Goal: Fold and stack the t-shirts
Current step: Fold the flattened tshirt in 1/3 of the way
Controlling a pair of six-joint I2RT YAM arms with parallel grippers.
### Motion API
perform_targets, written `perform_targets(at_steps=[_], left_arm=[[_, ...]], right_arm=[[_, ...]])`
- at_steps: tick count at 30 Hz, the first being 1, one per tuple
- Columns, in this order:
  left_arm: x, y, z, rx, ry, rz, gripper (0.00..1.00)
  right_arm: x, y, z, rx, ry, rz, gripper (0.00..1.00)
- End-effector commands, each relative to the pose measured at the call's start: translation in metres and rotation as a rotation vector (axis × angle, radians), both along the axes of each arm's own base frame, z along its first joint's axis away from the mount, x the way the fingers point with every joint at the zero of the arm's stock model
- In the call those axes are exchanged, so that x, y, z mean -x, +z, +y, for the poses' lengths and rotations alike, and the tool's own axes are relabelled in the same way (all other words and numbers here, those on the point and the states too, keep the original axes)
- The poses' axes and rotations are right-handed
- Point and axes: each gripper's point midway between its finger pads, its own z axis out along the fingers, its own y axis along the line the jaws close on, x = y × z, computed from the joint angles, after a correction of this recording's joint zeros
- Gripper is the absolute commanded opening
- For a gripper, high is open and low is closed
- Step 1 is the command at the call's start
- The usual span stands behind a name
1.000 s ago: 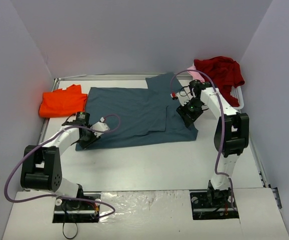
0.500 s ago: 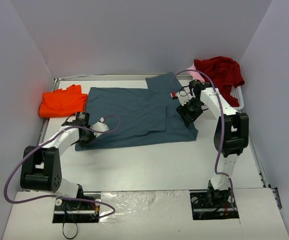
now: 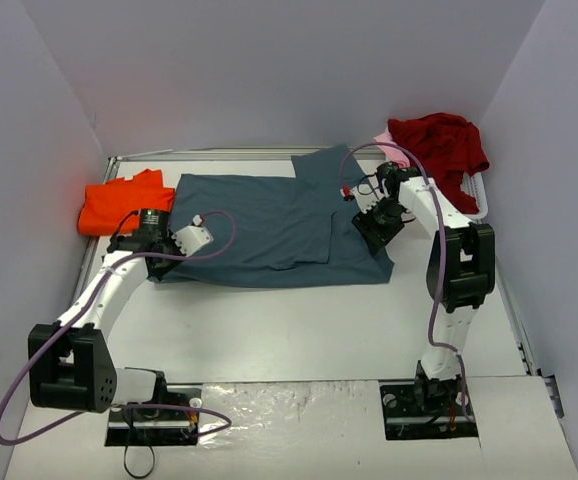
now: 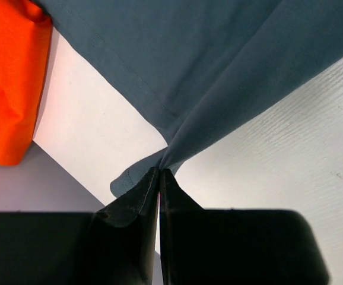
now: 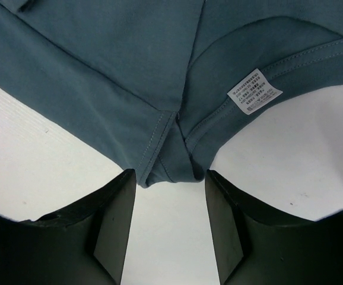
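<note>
The slate blue-grey t-shirt (image 3: 269,225) lies spread across the table's middle, partly folded. My left gripper (image 3: 157,262) is shut on its near-left corner (image 4: 159,172), and the cloth (image 4: 219,71) pulls taut away from the jaws. My right gripper (image 3: 376,225) is open at the shirt's right end; its jaws (image 5: 170,178) stand just short of the bunched collar edge (image 5: 171,160), holding nothing. The bright orange t-shirt (image 3: 124,203) lies folded at the far left and also shows in the left wrist view (image 4: 8,77). The dark red t-shirt (image 3: 439,140) is heaped at the back right, with the pale pink t-shirt (image 3: 385,139) peeking out beside it.
A white plastic basket (image 3: 477,195) sits under the red shirt at the back right. A white size label (image 5: 254,94) shows inside the blue shirt's collar. Grey walls close in the table on three sides. The table's left edge (image 4: 70,172) is close to my left gripper.
My left gripper has moved back and to the left with the shirt corner, drawing the shirt's near-left edge up. My right gripper has barely shifted.
</note>
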Motion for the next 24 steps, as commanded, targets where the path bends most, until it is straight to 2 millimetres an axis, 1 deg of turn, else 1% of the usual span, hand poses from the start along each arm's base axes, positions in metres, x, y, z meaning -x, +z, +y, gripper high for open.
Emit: perform_targets(at_steps=[1,2,5,15,19,21,24], left_arm=[[-0.003,0.011,0.005,-0.027,0.005,0.001,0.02],[-0.004,0.008,0.004,-0.028,0.003,0.012,0.02],[-0.009,0.008,0.004,-0.028,0.009,0.009,0.02],[-0.039,0.010,0.001,-0.015,0.060,-0.100,0.02],[-0.051,0.004,-0.006,0.006,0.074,-0.118,0.02],[-0.060,0.005,-0.004,-0.007,0.100,-0.151,0.02],[-0.070,-0.003,-0.008,0.004,0.113,-0.148,0.02]], right_arm=[[0.009,-0.004,-0.002,0.016,-0.010,0.040,0.46],[0.009,-0.004,-0.002,0.016,-0.010,0.040,0.46],[0.008,-0.005,-0.003,0.021,-0.013,0.039,0.46],[0.001,-0.008,-0.003,0.020,-0.032,0.035,0.46],[-0.001,-0.010,-0.002,0.021,-0.035,0.040,0.47],[-0.003,-0.011,-0.003,0.025,-0.035,0.038,0.47],[-0.003,-0.012,-0.004,0.033,-0.039,0.040,0.47]])
